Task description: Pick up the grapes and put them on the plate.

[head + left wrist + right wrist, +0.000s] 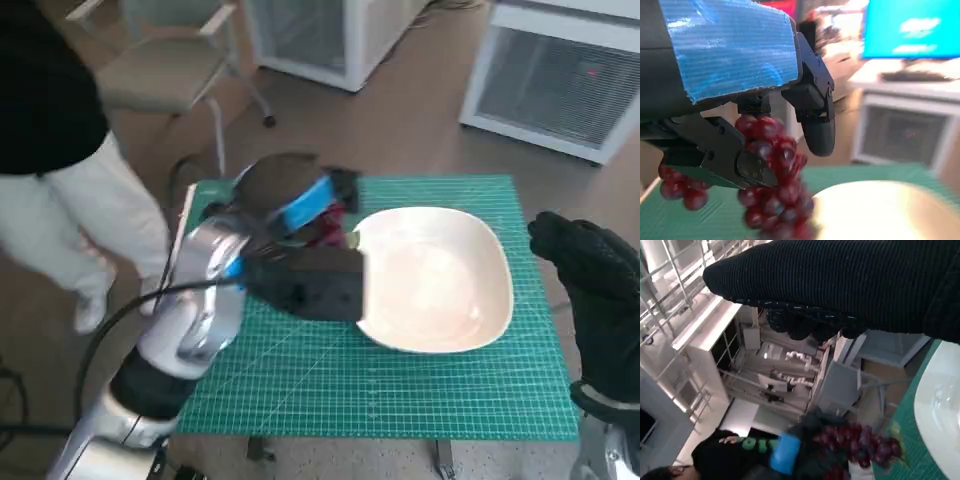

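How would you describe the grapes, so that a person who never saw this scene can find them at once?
Start from the green mat on the small table, and find the big white plate on it. Just beside the plate's edge, the left hand, black with blue tape on its back, holds the grapes above the mat. They are a hanging bunch of dark red round berries, the only fruit there.
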Tool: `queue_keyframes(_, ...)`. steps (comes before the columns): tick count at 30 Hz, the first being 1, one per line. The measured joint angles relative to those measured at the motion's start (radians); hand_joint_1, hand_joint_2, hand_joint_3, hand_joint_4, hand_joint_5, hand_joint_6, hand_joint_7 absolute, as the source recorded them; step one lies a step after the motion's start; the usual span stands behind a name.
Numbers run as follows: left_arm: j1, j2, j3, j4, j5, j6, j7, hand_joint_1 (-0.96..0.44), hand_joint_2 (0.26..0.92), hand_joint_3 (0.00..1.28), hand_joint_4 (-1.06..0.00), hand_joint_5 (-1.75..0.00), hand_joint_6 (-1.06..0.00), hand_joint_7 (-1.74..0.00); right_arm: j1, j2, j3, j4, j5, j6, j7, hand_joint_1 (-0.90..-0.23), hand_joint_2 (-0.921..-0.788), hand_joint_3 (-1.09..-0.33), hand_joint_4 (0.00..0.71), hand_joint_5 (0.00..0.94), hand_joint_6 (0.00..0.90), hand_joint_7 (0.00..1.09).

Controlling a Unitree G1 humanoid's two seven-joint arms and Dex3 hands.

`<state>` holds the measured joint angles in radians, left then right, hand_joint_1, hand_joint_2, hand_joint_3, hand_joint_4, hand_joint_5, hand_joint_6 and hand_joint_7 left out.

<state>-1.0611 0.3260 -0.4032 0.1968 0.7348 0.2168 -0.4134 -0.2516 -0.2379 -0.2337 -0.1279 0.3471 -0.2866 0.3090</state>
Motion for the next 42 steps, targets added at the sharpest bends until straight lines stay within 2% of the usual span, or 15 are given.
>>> queue_keyframes(3, -0.085, -0.042, -0.009, 0.028, -0.001, -0.017, 0.000, 0.00, 0.709, 0.62, -0.45, -1.52, -0.49, -1.39, 0.001, 0.002, 0.000, 0.000, 0.000, -0.001, 0.000, -0.617, -0.921, -0.677, 0.351, 0.015, -0.001, 0.68)
queue_keyframes(6, -0.159, -0.087, -0.019, 0.059, -0.001, -0.029, 0.008, 0.00, 0.665, 0.70, -0.46, -1.52, -0.48, -1.45, 0.005, 0.005, 0.000, -0.002, 0.000, -0.002, 0.000, -0.617, -0.921, -0.678, 0.350, 0.015, -0.001, 0.68)
queue_keyframes(13, -0.231, -0.172, -0.042, 0.123, 0.001, -0.027, 0.026, 0.00, 0.584, 0.77, -0.54, -1.45, -0.55, -1.41, 0.016, 0.005, -0.005, -0.015, 0.002, -0.001, -0.001, -0.620, -0.921, -0.681, 0.347, 0.013, -0.001, 0.69)
queue_keyframes(19, -0.229, -0.208, -0.058, 0.150, 0.004, -0.003, 0.027, 0.00, 0.573, 0.75, -0.59, -1.40, -0.59, -1.37, 0.026, 0.006, -0.006, -0.025, 0.002, 0.000, -0.006, -0.623, -0.921, -0.680, 0.347, 0.014, -0.001, 0.70)
queue_keyframes(24, -0.229, -0.217, -0.058, 0.149, 0.002, 0.009, 0.027, 0.00, 0.577, 0.75, -0.58, -1.41, -0.58, -1.38, 0.028, 0.007, -0.006, -0.029, 0.001, 0.000, -0.011, -0.620, -0.921, -0.679, 0.346, 0.014, -0.001, 0.70)
queue_keyframes(30, -0.229, -0.223, -0.059, 0.159, -0.005, 0.006, 0.027, 0.00, 0.615, 0.73, -0.52, -1.46, -0.53, -1.42, 0.028, 0.011, -0.005, -0.029, 0.001, 0.000, -0.016, -0.618, -0.921, -0.678, 0.346, 0.014, -0.001, 0.70)
queue_keyframes(42, -0.229, -0.231, -0.070, 0.199, -0.006, -0.005, 0.026, 0.00, 0.773, 0.54, -0.42, -1.50, -0.42, -1.46, 0.032, 0.018, -0.004, -0.030, 0.000, 0.000, -0.019, -0.618, -0.921, -0.678, 0.346, 0.015, -0.001, 0.70)
